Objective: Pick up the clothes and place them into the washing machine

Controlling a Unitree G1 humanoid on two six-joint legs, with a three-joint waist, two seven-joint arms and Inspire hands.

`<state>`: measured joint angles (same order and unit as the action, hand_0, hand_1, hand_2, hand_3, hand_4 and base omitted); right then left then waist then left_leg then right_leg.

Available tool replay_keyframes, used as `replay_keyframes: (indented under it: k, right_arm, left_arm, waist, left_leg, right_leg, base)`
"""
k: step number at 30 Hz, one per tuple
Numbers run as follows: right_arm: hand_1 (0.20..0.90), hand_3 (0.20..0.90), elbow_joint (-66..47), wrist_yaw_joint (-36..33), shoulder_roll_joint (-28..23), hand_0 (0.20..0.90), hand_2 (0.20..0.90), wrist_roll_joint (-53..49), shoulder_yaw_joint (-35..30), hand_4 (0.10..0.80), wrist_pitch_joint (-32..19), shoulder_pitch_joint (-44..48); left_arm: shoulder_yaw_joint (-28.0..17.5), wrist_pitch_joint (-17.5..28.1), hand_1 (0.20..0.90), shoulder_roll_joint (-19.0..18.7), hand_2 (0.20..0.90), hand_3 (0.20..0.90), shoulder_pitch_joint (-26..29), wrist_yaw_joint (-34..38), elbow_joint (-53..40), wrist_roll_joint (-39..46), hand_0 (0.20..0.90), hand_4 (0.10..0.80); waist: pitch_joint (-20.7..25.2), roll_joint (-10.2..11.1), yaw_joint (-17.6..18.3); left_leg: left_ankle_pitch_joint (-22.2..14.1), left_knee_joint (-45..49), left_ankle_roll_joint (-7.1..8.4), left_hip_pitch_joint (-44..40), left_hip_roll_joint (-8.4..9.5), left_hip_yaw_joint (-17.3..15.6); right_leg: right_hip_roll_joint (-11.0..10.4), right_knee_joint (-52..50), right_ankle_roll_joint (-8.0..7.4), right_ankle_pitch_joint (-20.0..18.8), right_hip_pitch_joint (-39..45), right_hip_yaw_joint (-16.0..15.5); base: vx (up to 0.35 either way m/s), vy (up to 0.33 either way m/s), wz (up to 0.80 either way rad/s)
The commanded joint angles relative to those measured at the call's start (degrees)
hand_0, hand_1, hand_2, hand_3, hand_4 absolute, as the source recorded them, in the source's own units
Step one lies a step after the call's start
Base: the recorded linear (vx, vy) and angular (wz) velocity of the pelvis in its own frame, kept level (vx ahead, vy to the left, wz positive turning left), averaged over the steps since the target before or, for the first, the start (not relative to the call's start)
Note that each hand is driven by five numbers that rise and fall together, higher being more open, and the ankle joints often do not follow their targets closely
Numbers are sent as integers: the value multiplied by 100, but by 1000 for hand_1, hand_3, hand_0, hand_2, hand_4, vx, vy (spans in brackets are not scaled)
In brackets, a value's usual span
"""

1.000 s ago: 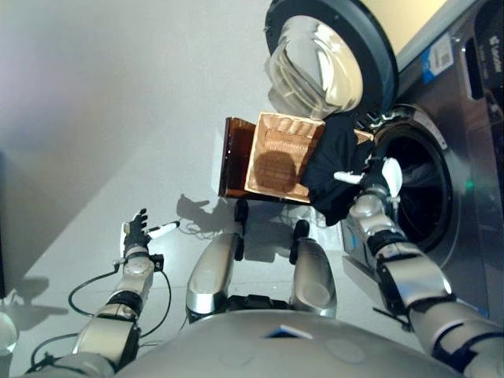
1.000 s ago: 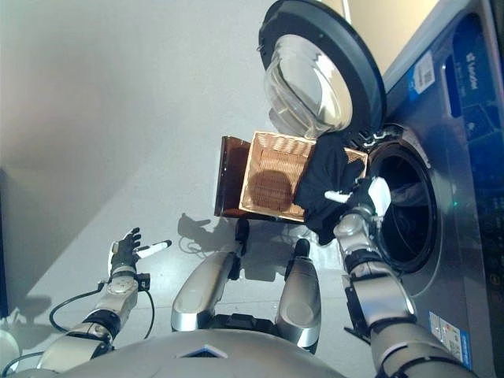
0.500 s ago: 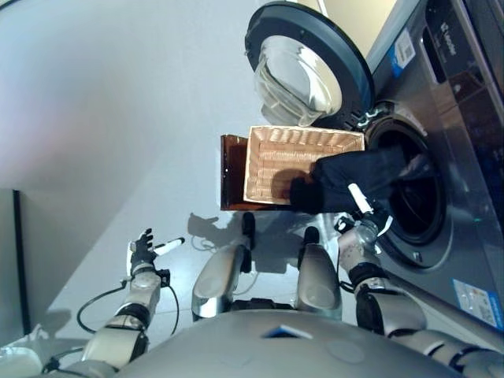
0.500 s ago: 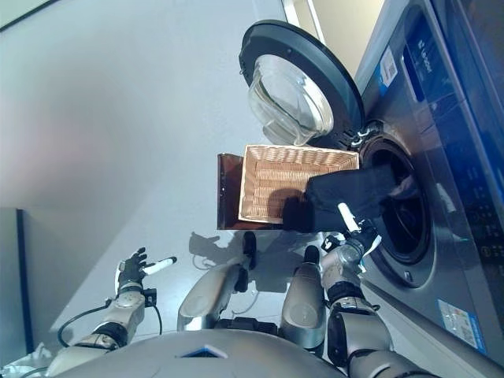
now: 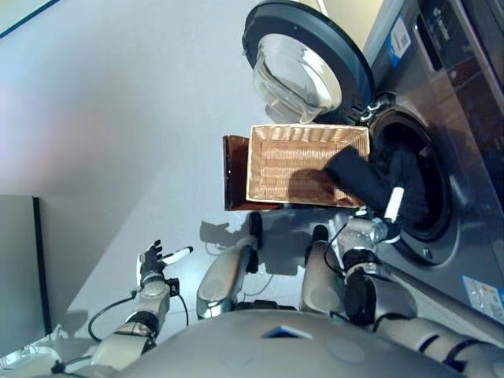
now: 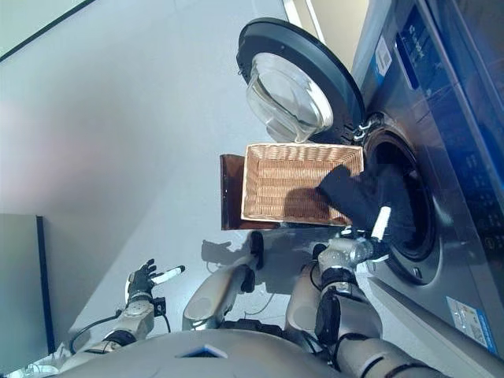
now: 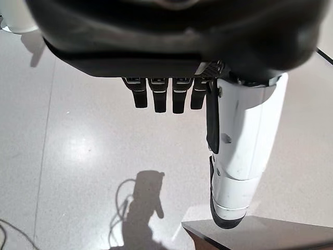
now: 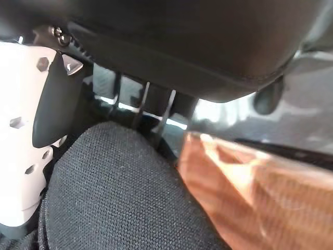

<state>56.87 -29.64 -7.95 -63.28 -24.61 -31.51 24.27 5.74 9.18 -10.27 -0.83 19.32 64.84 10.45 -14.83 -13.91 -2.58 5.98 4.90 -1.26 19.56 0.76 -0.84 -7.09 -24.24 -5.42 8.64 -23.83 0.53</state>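
Since the black, coarse-knit garment is draped half over the near right corner of the basket and half into the drum opening, the job right now is just feeding the rest of it in. I'd push the trailing end up and over the door rim rather than dragging it, because that knit looks floppy and grabby, the sort of cloth that snags on wicker and bunches at a lip. Get it well inside so nothing hangs out of the opening.

The right hand sits at the near edge of the opening, white-covered thumb pointing up. In the right wrist view the cloth lies right against it, but I can't tell whether the fingers are pinching it or just resting there.

The rectangular tan woven wicker basket looks empty otherwise, stiff ribbed walls, standing on a dark brown wooden stand. Just to its right is the grey metal front-loading washing machine, dark round opening, with its round door swung open on the far side, clear bulging glass in a dark ring.

The left hand hovers well off to the left over smooth pale floor, fingers relaxed, holding nothing.
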Motion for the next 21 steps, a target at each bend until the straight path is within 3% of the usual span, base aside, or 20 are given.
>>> replay_keyframes:
  k: [1, 11, 12, 14, 18, 20, 21]
  right_arm:
    - [200, 200, -632, -368, -669, 200, 200, 619, -260, 300, -629, 521]
    - [200, 200, -774, -1274, -2819, 200, 200, 1474, -237, 300, -420, 2014]
    - [200, 200, -766, -1287, -2839, 200, 200, 1484, -225, 300, -416, 2040]
    - [200, 200, -772, -1288, -3646, 200, 200, 1603, 109, 300, -281, 2654]
    - [200, 200, -642, -1100, -4161, 200, 200, 1482, 746, 300, -179, 3378]
    - [200, 200, -835, -1037, -4062, 200, 200, 1551, 912, 300, -159, 3402]
    - [263, 263, -861, -1057, -4036, 263, 263, 1571, 904, 345, -157, 3392]
  left_arm:
    - [50, 174, 900, -266, 900, 900, 138, 271, 128, 22, 900, 800]
    - [288, 307, 900, -419, 900, 900, 57, 163, -183, 76, 900, 800]
    - [287, 306, 900, -405, 900, 900, 67, 162, -188, 79, 900, 800]
    - [286, 413, 900, -510, 900, 900, 60, 147, -373, 251, 900, 800]
    - [145, 476, 900, -676, 900, 900, 262, 213, -483, 583, 900, 800]
    - [-54, 443, 900, -762, 900, 900, 378, 360, -440, 609, 900, 800]
    - [-67, 442, 900, -770, 900, 900, 375, 360, -439, 607, 900, 800]
  waist:
    - [64, -68, -84]
    - [72, -491, -315]
    - [61, -509, -317]
    - [-35, -641, -343]
    - [-420, -506, -248]
    - [-511, -312, -180]
    - [-493, -302, -180]
  left_leg:
    - [-644, 538, 167, 59, 411, 69]
    - [-599, 478, 215, 113, 502, 72]
    - [-554, 475, 214, 139, 497, 65]
    - [-515, 589, 249, 304, 510, 12]
    - [-833, 1901, 345, 1225, 513, -172]
    - [-1260, 2877, 372, 1819, 309, -229]
    - [-1297, 2945, 374, 1876, 301, -232]
  right_leg:
    - [136, 725, 202, -401, 227, -196]
    - [61, 634, 165, -315, 73, -161]
    - [67, 643, 168, -366, 48, -160]
    - [37, 455, 165, -351, -183, -146]
    - [25, -628, 254, -33, -949, -84]
    - [66, -1379, 333, 173, -1547, -53]
    - [72, -1432, 337, 200, -1597, -50]
  base:
    - [-31, 8, 1]
    - [-15, 3, 3]
    - [-73, 22, -4]
    - [-121, 25, -5]
    - [-180, -88, 8]
    - [-159, -145, 11]
    - [-100, -133, 0]
